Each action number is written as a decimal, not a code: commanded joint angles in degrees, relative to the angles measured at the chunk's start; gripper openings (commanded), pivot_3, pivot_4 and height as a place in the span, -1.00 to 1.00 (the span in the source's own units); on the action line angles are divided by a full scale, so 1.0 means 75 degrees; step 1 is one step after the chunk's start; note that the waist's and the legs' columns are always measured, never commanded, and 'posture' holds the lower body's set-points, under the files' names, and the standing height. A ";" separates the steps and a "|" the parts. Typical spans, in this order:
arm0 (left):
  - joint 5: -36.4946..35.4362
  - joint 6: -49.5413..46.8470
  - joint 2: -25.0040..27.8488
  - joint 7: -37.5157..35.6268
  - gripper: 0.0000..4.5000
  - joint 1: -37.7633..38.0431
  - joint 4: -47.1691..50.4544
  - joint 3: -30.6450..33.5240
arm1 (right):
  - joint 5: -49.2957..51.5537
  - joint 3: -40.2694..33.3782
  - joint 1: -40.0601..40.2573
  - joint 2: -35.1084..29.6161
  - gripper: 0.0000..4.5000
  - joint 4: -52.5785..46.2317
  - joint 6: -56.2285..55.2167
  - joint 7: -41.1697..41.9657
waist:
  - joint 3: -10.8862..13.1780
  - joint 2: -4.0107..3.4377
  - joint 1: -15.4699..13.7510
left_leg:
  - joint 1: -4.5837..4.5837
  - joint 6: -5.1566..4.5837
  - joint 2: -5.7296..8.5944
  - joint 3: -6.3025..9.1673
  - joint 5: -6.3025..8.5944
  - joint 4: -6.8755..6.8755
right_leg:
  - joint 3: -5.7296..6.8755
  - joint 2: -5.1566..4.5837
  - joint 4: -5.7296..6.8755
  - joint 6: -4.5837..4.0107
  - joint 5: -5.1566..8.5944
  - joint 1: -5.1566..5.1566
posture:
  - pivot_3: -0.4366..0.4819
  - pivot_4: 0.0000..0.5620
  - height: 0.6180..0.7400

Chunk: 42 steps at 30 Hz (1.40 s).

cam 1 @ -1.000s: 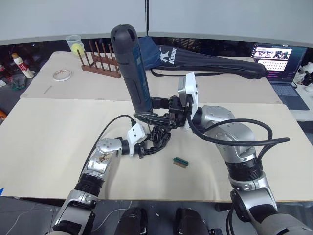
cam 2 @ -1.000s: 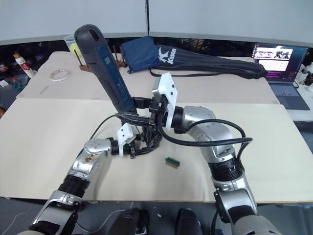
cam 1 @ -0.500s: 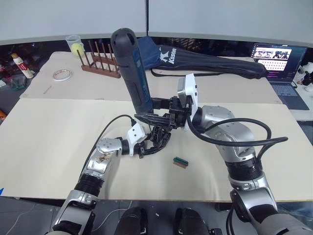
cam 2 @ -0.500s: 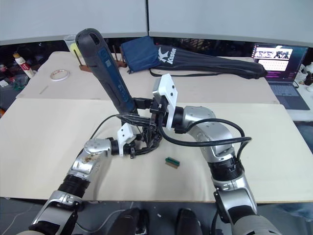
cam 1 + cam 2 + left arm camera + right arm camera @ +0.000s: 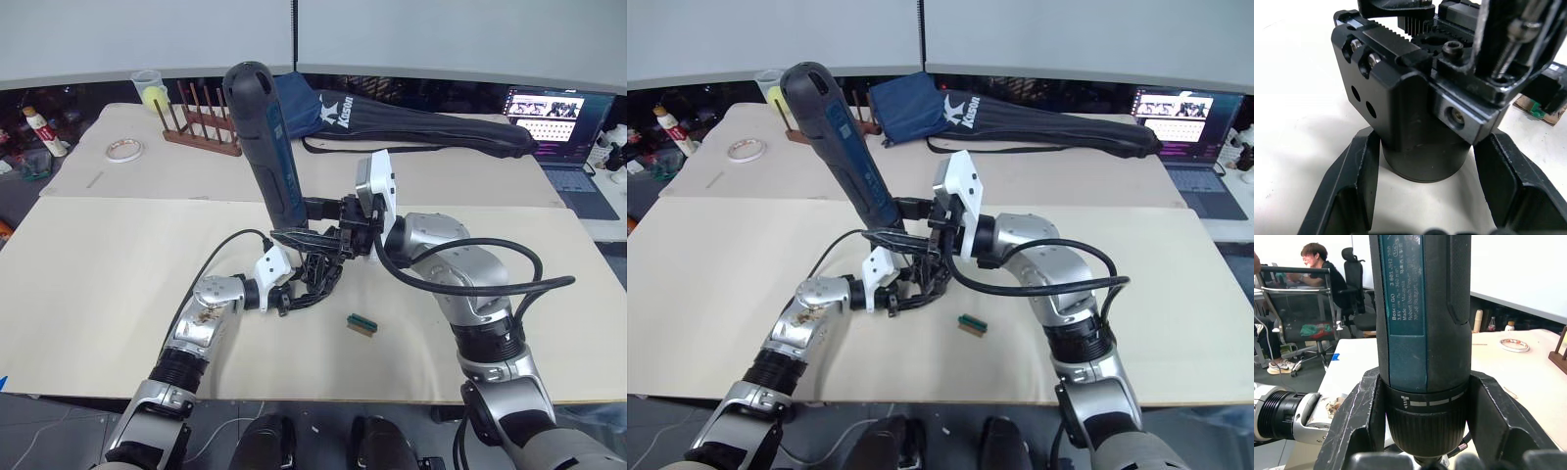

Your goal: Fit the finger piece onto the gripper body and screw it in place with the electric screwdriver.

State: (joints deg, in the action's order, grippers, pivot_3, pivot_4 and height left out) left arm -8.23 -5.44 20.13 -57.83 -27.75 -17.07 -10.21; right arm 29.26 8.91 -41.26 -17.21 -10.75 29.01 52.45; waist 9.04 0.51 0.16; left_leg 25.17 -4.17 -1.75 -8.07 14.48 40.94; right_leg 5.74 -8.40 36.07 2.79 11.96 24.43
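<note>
The electric screwdriver (image 5: 265, 147) stands tilted over the middle of the table, handle up and leaning left. My right gripper (image 5: 299, 222) is shut on its lower collar (image 5: 1425, 426). Its metal bit (image 5: 1508, 39) reaches down onto the gripper body (image 5: 318, 274), a black block with toothed racks and screws (image 5: 1415, 112). My left gripper (image 5: 291, 297) is shut on the gripper body's round base, one finger (image 5: 1352, 186) on each side. I cannot tell the finger piece apart from the body's black parts.
A small green block (image 5: 361, 324) lies just right of the body. At the back are a long dark bag (image 5: 411, 122), a wooden rack (image 5: 201, 122), a tape roll (image 5: 124, 150), a cup (image 5: 149, 88) and a laptop (image 5: 554, 117). A seated person (image 5: 1317, 264) is beyond the table.
The screwdriver's handle top has shifted slightly right and down. Both grippers keep their holds in the same place.
</note>
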 commanded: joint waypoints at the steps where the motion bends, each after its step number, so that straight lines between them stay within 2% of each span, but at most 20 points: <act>1: -0.0125 0.0063 -0.0018 0.0028 0.02 -0.0091 0.0412 0.0046 | 0.0040 -0.0081 -0.0052 0.0057 -0.14 -0.0229 -0.0279 0.0016 | 0.0000 0.0000 -0.0001 | 0.0000 0.0000 0.0000 0.0000 0.0000 0.0000 | 0.0000 0.0000 0.0000 0.0000 0.0000 0.0000 | -0.05 -0.47 0.84; 17: -0.0123 0.0124 -0.0022 0.0011 0.02 -0.0162 0.0293 0.0065 | 0.0120 -0.0098 -0.0031 0.0096 -0.14 -0.0318 -0.0166 -0.0041 | 0.0000 0.0000 0.0003 | 0.0000 0.0000 0.0000 0.0000 0.0000 -0.0001 | 0.0000 0.0000 0.0001 0.0000 0.0000 0.0000 | -0.05 -0.47 0.84; 27: -0.0104 0.0170 -0.0039 0.0029 0.02 -0.0165 0.0249 0.0070 | -0.0135 0.0008 0.0361 0.0107 -0.14 -0.0247 -0.0520 0.0011 | 0.0000 0.0000 0.0002 | 0.0000 0.0000 0.0000 0.0000 0.0000 0.0000 | 0.0000 0.0000 0.0000 0.0000 0.0000 0.0000 | -0.05 -0.47 0.84; 42: -0.0078 0.0291 -0.0048 0.0016 0.02 -0.0186 0.0141 0.0081 | -0.0407 0.0384 0.0320 -0.0200 -0.14 0.0098 -0.0573 0.0389 | 0.0000 0.0000 -0.0002 | 0.0000 0.0000 0.0000 0.0001 0.0000 0.0001 | 0.0000 0.0000 -0.0001 0.0000 0.0000 -0.0002 | -0.05 -0.47 0.84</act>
State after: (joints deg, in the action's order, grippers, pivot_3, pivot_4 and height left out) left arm -7.97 -5.05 20.06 -57.80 -27.76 -17.16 -10.21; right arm 27.03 10.83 -38.77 -17.72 -10.58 23.81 54.51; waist 9.04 0.51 0.15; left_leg 25.17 -4.17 -1.75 -8.06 14.48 40.95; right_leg 5.74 -8.40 36.06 2.79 11.96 24.41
